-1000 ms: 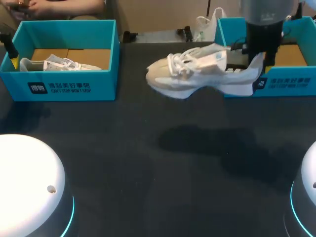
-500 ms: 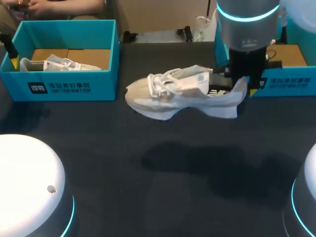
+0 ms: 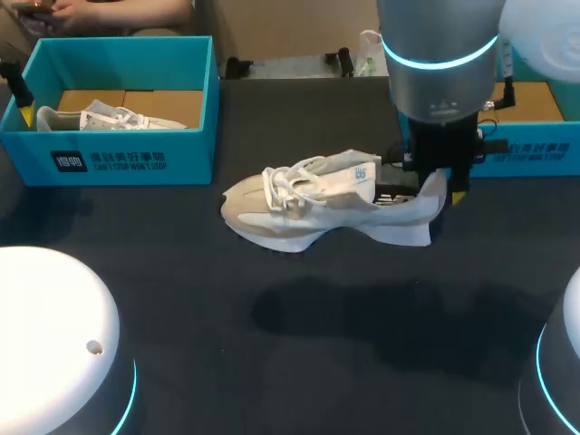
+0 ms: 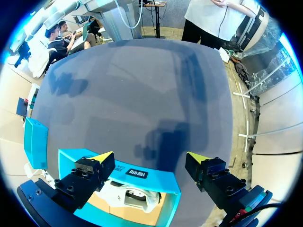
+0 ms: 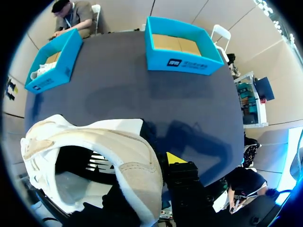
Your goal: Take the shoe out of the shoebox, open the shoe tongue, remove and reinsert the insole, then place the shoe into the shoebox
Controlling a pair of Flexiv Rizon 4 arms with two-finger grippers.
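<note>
A white and beige sneaker (image 3: pixel 308 204) hangs over the middle of the dark table, toe pointing left. My right gripper (image 3: pixel 439 186) is shut on its heel collar. In the right wrist view the heel (image 5: pixel 132 165) sits in the right gripper (image 5: pixel 149 168), with one yellow tip showing outside the collar and the other finger hidden inside the shoe. The blue shoebox (image 3: pixel 535 149) at the back right is partly hidden behind the right arm. My left gripper (image 4: pixel 149 158) stands open above the left blue shoebox (image 4: pixel 142 172) and holds nothing.
The left shoebox (image 3: pixel 118 154) at the back left holds a second white sneaker (image 3: pixel 100 118). My left gripper (image 3: pixel 16 91) shows at that box's left edge. In the right wrist view, both boxes (image 5: pixel 182 47) (image 5: pixel 52 64) stand at the table's far side.
The right arm has carried the sneaker from in front of the right shoebox leftward and toward the front, lower over the table. The left gripper has not moved.
</note>
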